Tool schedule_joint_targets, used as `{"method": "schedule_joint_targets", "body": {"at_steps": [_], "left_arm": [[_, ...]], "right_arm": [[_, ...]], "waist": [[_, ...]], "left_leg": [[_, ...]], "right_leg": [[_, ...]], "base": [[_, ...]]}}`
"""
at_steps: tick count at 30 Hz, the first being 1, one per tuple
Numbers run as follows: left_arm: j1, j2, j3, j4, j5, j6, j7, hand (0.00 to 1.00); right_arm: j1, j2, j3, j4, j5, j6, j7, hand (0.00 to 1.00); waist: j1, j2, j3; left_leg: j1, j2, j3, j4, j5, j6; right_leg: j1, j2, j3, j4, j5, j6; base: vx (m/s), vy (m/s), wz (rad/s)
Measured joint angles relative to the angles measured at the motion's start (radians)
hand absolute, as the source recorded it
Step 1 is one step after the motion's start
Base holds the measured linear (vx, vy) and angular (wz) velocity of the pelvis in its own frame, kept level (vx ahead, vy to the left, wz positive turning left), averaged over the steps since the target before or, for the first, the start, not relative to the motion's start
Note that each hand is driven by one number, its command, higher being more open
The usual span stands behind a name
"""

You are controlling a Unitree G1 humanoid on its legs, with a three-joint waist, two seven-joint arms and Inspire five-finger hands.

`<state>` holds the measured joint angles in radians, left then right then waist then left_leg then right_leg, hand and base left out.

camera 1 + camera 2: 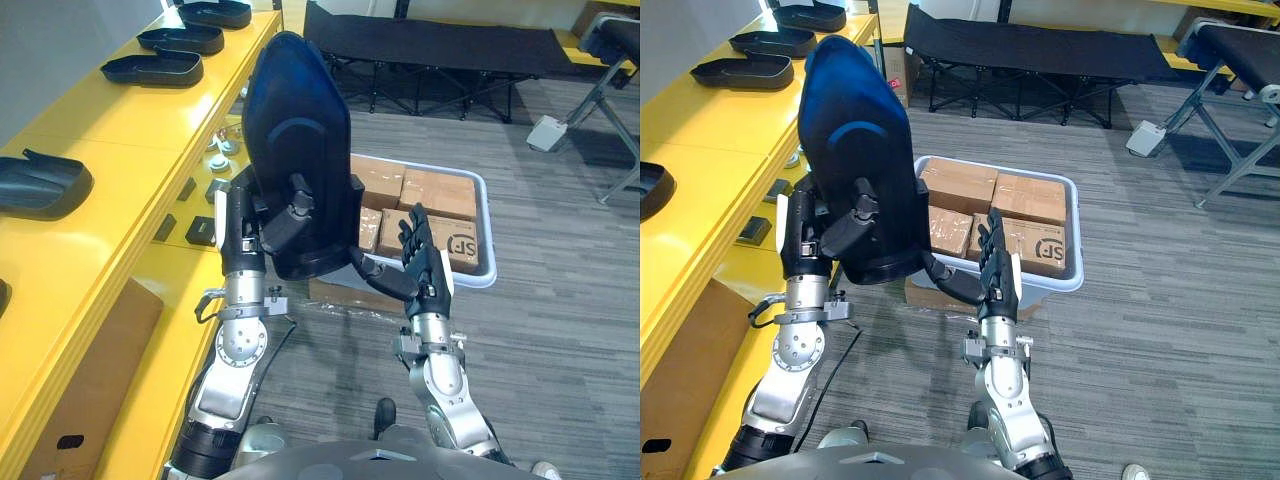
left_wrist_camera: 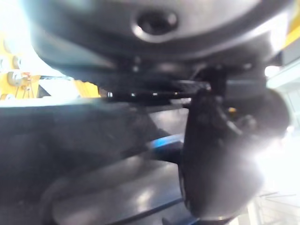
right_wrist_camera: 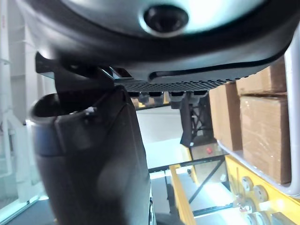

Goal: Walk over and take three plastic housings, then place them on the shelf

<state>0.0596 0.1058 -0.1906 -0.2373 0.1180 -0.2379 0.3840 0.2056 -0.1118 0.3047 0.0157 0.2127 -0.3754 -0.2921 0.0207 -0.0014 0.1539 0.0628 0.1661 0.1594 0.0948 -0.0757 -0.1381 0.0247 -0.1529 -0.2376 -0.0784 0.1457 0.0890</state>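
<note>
A large black plastic housing point(image 1: 295, 120) stands upright in front of me, beside the yellow shelf point(image 1: 110, 130). My left hand point(image 1: 285, 222) is shut on its lower part, the thumb pressed on the face towards me. My right hand point(image 1: 422, 255) is just right of the housing's lower edge, fingers straight and open, its thumb reaching to that edge. Three more black housings point(image 1: 150, 68) lie in a row on the shelf top at the far end, and another housing point(image 1: 40, 185) lies nearer on the left. The left wrist view has the thumb point(image 2: 220, 154) against the housing's dark surface.
A white bin point(image 1: 487, 225) of cardboard boxes point(image 1: 440, 195) stands on the grey floor right behind the hands. A black folding cot point(image 1: 430, 45) runs across the back. Small metal parts point(image 1: 215, 160) lie on the shelf's lower level. A brown carton point(image 1: 90, 390) sits under the shelf.
</note>
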Motion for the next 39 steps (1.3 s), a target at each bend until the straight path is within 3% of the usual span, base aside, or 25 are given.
{"method": "schedule_joint_targets", "body": {"at_steps": [4,7,15,23,36,37,39], "left_arm": [[0.049,0.010,0.106,0.000,-0.003,-0.024,0.057,0.00],[0.130,-0.015,0.171,0.000,-0.088,-0.050,0.076,0.00],[0.177,-0.031,0.224,0.001,-0.151,-0.108,0.098,0.00],[0.177,-0.032,0.289,0.001,-0.151,-0.131,0.118,0.00],[0.262,-0.064,0.319,-0.053,-0.197,-0.130,-0.014,0.00],[0.262,-0.065,0.302,-0.054,-0.210,-0.130,-0.030,0.00],[0.261,-0.062,0.265,-0.053,-0.234,-0.131,-0.062,0.00]], "right_arm": [[0.076,0.003,-0.117,0.000,0.074,0.019,0.018,1.00],[0.140,0.002,-0.218,0.023,0.169,0.068,0.074,1.00],[0.155,0.000,-0.215,0.066,0.188,0.070,0.188,1.00],[0.112,-0.003,-0.218,0.066,0.032,0.073,0.058,1.00],[0.074,-0.003,-0.211,0.069,-0.013,0.142,0.091,1.00],[0.072,-0.003,-0.213,0.069,-0.025,0.152,0.089,1.00],[0.070,-0.009,-0.216,0.069,-0.052,0.155,0.076,1.00]], "waist": [[-0.020,0.007,-0.011],[-0.027,0.012,-0.026],[-0.021,0.011,-0.055],[0.000,0.016,-0.073],[0.027,0.014,-0.076],[0.025,0.013,-0.075],[0.003,0.009,-0.071]], "left_leg": [[0.004,0.000,0.015,0.000,-0.001,-0.002],[0.017,-0.001,0.030,-0.003,-0.007,-0.002],[0.017,-0.001,0.029,0.001,-0.012,0.006],[0.016,-0.001,0.014,0.002,-0.011,0.006],[0.000,-0.001,-0.058,0.009,-0.001,-0.001],[-0.017,-0.001,-0.066,0.010,0.010,0.004],[-0.065,0.000,-0.050,0.024,0.020,0.051]], "right_leg": [[-0.006,0.000,0.014,0.000,0.002,0.002],[-0.006,0.001,0.031,0.000,0.002,0.002],[-0.004,0.001,0.032,-0.004,0.002,0.002],[0.004,-0.001,0.011,-0.006,-0.007,-0.007],[0.053,-0.004,-0.069,-0.001,-0.015,-0.004],[0.064,-0.010,-0.110,-0.001,-0.017,-0.004],[0.083,-0.029,-0.198,0.000,-0.025,0.001]], "base": [[0.00,0.024,-0.13],[0.01,0.028,-0.15],[-0.01,0.010,0.00],[-0.02,0.012,0.07],[0.01,0.012,0.17],[-0.04,-0.013,0.94],[-0.06,-0.013,1.21]]}}
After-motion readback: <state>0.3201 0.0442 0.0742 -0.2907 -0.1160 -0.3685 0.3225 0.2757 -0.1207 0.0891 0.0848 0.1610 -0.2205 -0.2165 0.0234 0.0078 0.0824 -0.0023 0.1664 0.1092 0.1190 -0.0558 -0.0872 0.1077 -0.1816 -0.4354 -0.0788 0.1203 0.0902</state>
